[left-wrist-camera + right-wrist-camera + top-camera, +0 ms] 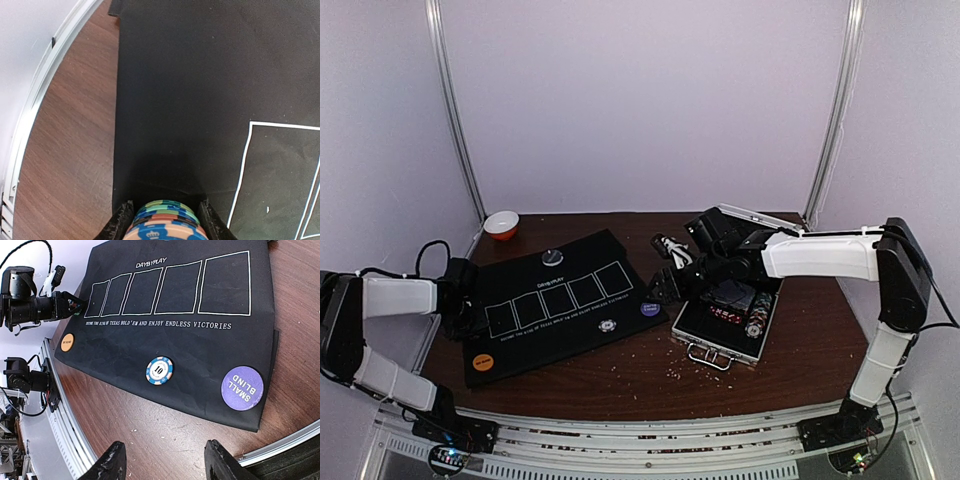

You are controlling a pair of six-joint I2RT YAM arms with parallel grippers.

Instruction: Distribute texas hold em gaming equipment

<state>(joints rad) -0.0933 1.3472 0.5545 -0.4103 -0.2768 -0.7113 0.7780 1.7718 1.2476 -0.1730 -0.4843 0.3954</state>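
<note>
Right wrist view: mat (190, 350) printed "DAYBYPLAY" and "BECOME THE KING OF TEXAS HOLD'EM AND ENJOY ENDLESS VICTORIES".
On it lie a purple disc (242, 388) marked "SMALL BLIND", a chip (159, 370) marked "10" and an orange disc (67, 342). The right end effector (167, 460) hangs open and empty above the desk (150, 425); the left end effector (165, 223) grips a chip stack (165, 215) over the mat.

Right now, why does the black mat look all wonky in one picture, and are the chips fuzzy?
Right wrist view: the wide lens tilts and stretches the black mat, but its white lettering is sharp. Left wrist view: the chip stack between the fingers is so close it looks soft, with shadow on the mat ahead. Top view: even light, no glare.
</note>
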